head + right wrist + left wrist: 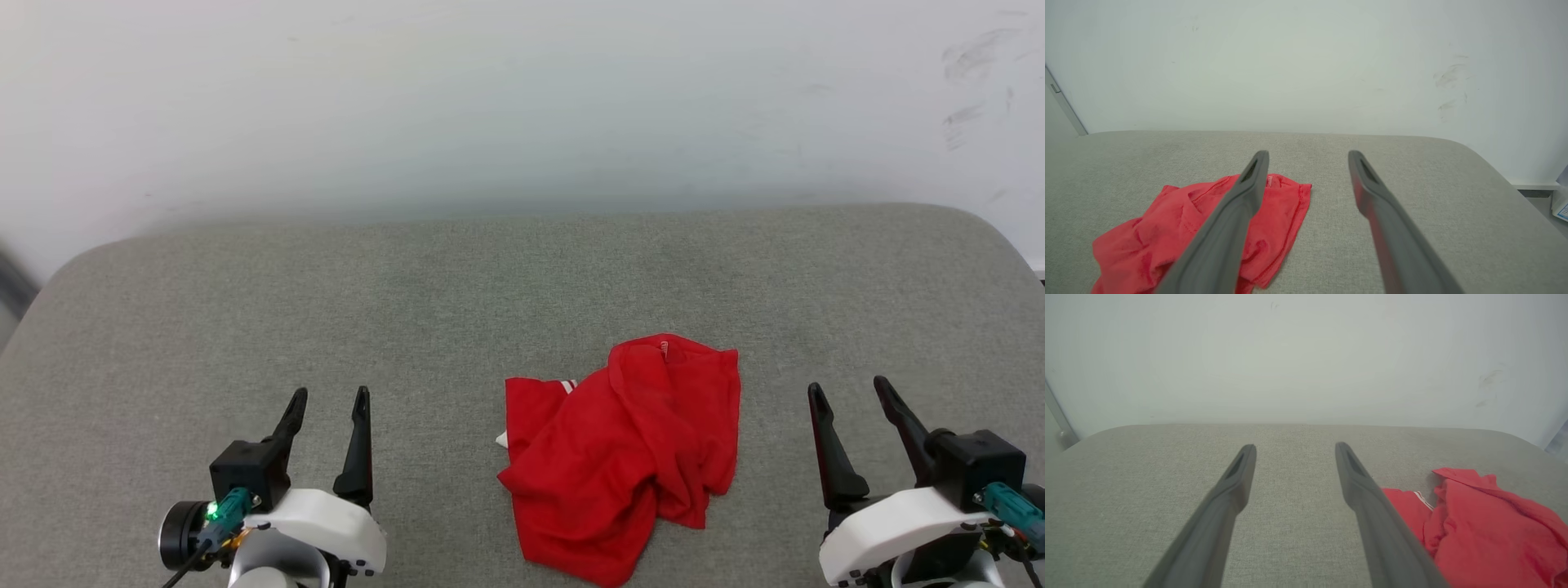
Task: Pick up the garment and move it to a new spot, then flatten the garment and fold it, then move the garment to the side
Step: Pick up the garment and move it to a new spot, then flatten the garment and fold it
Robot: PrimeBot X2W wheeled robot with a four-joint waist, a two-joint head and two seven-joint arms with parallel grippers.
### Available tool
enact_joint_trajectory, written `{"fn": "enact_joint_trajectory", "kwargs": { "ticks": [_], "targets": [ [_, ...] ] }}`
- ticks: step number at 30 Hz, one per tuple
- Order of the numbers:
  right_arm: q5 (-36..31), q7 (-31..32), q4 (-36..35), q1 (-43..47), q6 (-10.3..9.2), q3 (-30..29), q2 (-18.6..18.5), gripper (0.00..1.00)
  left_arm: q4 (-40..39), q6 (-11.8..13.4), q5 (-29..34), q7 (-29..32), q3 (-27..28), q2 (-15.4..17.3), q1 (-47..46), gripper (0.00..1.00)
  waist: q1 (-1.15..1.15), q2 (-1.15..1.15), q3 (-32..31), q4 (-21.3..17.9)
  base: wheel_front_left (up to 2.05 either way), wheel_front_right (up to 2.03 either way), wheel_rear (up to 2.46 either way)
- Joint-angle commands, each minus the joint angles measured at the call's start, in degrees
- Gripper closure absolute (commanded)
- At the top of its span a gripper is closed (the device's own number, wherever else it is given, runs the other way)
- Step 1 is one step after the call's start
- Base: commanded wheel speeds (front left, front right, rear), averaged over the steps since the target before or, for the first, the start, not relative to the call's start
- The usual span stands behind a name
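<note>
Crumpled red jersey point(620, 457) lies heaped on the grey fabric surface point(408, 286), near edge, right of centre, with a strip of white-striped trim showing at its left. Left claw point(331, 394) sits near left, fingers apart, well clear of the cloth. Right claw point(847, 385) sits near right, fingers apart, beside the heap, not touching. White wall point(522, 98) beyond.

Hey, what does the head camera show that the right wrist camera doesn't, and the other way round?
The head view adds the left gripper, open at the lower left, and white striped trim on the left edge of the garment. The right wrist view adds floor past the right corner of the cushion, with a white, blue-marked item there. Both show the crumpled red garment, the right gripper open beside it without touching, the grey cushion and the white wall.
</note>
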Motion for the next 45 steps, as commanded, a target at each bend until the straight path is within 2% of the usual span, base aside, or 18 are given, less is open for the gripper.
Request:
{"fn": "enact_joint_trajectory", "kwargs": {
  "ticks": [1, 13, 18, 22, 26, 27, 32, 38, 43, 44, 45],
  "targets": [
    [0.2, 0.0, -0.2, 0.6, -0.02, 0.1, 0.0, 0.0, -0.4, 0.1, 0.1, 0.1, 0.0, 0.3, 0.6, 0.0, 0.0, 0.0, 0.0, 0.1, 0.0, 0.0, 0.0],
    [2.2, 2.1, 2.1, -0.3, -0.03, -1.6, 0.0, 0.0, -2.2, 1.0, 0.2, 0.4, -0.4, 0.9, 0.8, 0.0, 0.0, 0.0, 0.7, 0.5, 0.0, 0.0, 0.0],
    [4.3, 9.1, 6.6, -3.9, -0.02, -4.9, 0.0, 0.0, -3.1, 0.9, 0.4, 0.2, -0.7, 0.5, -0.6, 0.0, 0.0, 0.0, 2.1, 2.0, 0.0, 0.0, 0.0],
    [4.8, 17.2, 11.3, -9.2, -0.02, -6.8, -0.1, 0.0, -4.4, 0.5, 1.2, -0.1, -1.1, 0.5, -2.5, 0.0, 0.0, 0.0, 4.8, 3.9, 0.0, 0.0, 0.0],
    [5.9, 27.4, 16.5, -15.3, -0.03, -6.9, -1.4, 0.0, -5.2, -0.2, 1.9, -0.5, -1.5, 0.1, -4.1, 0.0, 0.0, 0.0, 7.7, 5.9, 0.0, 0.0, 0.0],
    [5.9, 27.4, 16.5, -15.3, -0.03, -6.9, -1.4, 0.0, -5.2, -0.2, 1.9, -0.5, -1.5, 0.1, -4.1, 0.0, 0.0, 0.0, 7.7, 5.9, 0.0, 0.0, 0.0],
    [7.9, 36.9, 21.6, -21.4, -0.02, -5.4, -3.0, 0.0, -5.4, -0.6, 2.3, -0.7, -1.4, -0.7, -6.1, 0.0, 0.0, 0.0, 11.3, 8.2, 0.0, 0.0, 0.0],
    [9.8, 38.6, 26.9, -26.2, -0.03, -2.2, -4.9, 0.0, -4.7, -1.6, 2.6, -1.0, -0.7, -1.5, -8.0, 0.0, 0.0, 0.0, 14.6, 9.5, 0.0, 0.0, 0.0],
    [13.1, 40.6, 34.4, -26.5, -0.02, -0.5, -5.0, 0.0, -3.3, -2.5, 3.1, -1.1, -0.5, -2.5, -8.8, 0.0, 0.0, 0.0, 15.0, 10.1, 0.0, 0.0, 0.0],
    [13.6, 41.1, 35.5, -26.3, -0.02, -0.1, -5.0, 0.51, -3.2, -2.8, 3.1, -1.1, -0.4, -2.6, -8.8, 0.0, 0.0, 0.0, 14.9, 10.1, 0.0, 0.0, 0.0],
    [14.2, 41.2, 36.4, -26.3, -0.02, 0.3, -5.1, 0.89, -3.1, -2.9, 3.3, -1.1, -0.4, -2.8, -8.7, 0.0, 0.0, 0.0, 14.7, 10.1, 0.0, 0.0, 0.0]
  ]
}}
